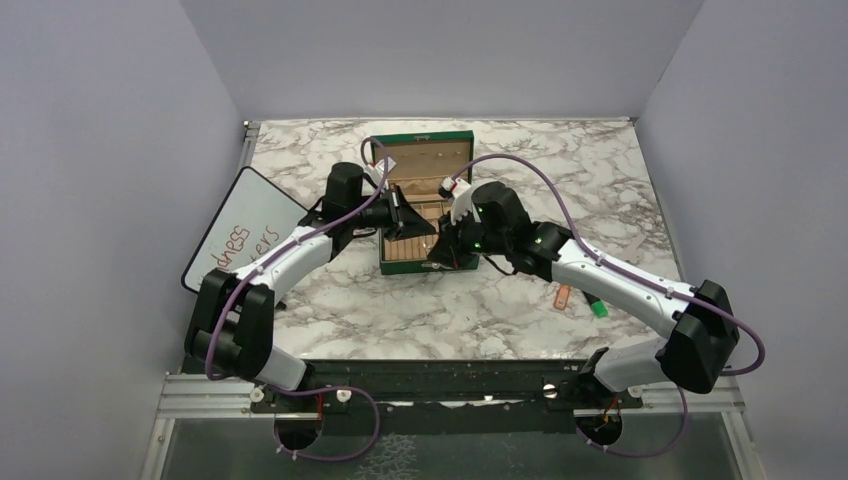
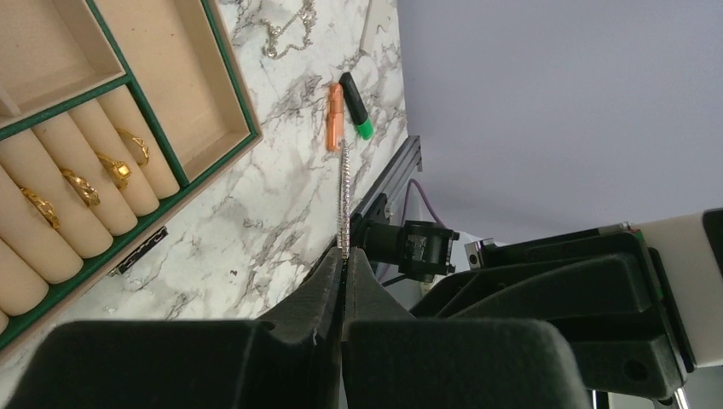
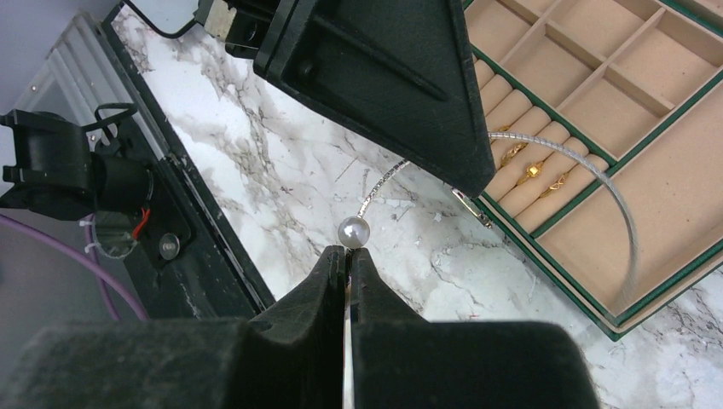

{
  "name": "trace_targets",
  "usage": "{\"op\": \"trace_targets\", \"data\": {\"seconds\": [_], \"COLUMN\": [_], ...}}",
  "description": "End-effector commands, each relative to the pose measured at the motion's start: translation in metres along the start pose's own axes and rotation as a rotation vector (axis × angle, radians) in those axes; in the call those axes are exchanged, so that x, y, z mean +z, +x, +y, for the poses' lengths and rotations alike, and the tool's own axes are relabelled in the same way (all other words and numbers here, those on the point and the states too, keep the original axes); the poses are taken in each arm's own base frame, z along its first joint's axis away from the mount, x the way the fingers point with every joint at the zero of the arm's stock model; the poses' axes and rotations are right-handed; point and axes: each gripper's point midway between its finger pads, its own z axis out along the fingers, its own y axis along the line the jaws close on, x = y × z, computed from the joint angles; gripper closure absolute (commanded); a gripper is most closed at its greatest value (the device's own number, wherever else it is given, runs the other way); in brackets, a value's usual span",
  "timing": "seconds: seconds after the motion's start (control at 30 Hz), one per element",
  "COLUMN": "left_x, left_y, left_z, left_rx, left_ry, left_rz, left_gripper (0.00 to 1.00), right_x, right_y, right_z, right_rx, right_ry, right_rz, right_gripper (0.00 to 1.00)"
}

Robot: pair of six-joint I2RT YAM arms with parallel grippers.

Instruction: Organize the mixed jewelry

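A thin silver-looking wire necklace loop [image 3: 627, 230] with a pearl [image 3: 353, 231] at one end hangs above the open green jewelry box [image 3: 682, 187]. My right gripper [image 3: 349, 251] is shut on the loop just below the pearl. My left gripper [image 2: 344, 256] is shut on another part of the loop, which is edge-on in its own view [image 2: 344, 196]. Both grippers meet over the box's front half in the top view, left [image 1: 405, 215] and right [image 1: 445, 245]. Several tiny gold rings [image 2: 85, 186] sit in the box's ring rolls, also in the right wrist view [image 3: 533, 169].
The box [image 1: 425, 160] stands open at the table's middle back. An orange marker [image 1: 562, 297] and a black-and-green highlighter [image 1: 598, 308] lie on the right. A whiteboard [image 1: 245, 235] lies at the left edge. A thin chain [image 2: 286, 30] lies on the marble beyond the box.
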Motion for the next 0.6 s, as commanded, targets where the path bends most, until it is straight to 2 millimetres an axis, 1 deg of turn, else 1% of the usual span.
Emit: {"op": "trace_targets", "data": {"seconds": [0.0,0.03,0.17,0.23,0.3,0.37,0.47,0.5,0.53,0.57], "left_x": [-0.012,-0.014,-0.019,-0.021,-0.023,-0.025,-0.029,-0.031,-0.032,-0.035], "left_y": [-0.006,-0.007,-0.009,-0.009,-0.010,-0.012,-0.017,-0.018,-0.020,-0.022], "left_z": [-0.032,-0.035,-0.043,-0.047,-0.052,-0.058,-0.064,-0.067,-0.068,-0.072], "left_rx": [0.114,0.127,0.167,0.187,0.211,0.236,0.277,0.295,0.307,0.323], "left_ry": [0.070,0.076,0.091,0.106,0.126,0.144,0.146,0.148,0.144,0.145], "left_rz": [-0.066,-0.077,-0.102,-0.115,-0.134,-0.157,-0.192,-0.205,-0.222,-0.241], "left_gripper": [1.00,1.00,1.00,1.00,1.00,1.00,1.00,1.00,1.00,1.00], "right_x": [0.001,0.001,-0.006,-0.012,-0.023,-0.036,-0.063,-0.074,-0.084,-0.095], "right_y": [-0.022,-0.024,-0.036,-0.043,-0.053,-0.061,-0.075,-0.082,-0.084,-0.089], "right_z": [0.005,0.005,0.004,0.006,0.010,0.009,0.006,0.005,0.002,-0.002], "right_rx": [-0.001,0.003,0.016,0.019,0.028,0.039,0.081,0.091,0.110,0.131], "right_ry": [0.005,0.009,0.033,0.030,0.028,0.053,0.097,0.109,0.130,0.152], "right_rz": [-0.066,-0.074,-0.128,-0.161,-0.207,-0.261,-0.382,-0.448,-0.496,-0.560], "right_gripper": [0.90,0.86,0.61,0.53,0.49,0.48,0.48,0.48,0.47,0.44]}}
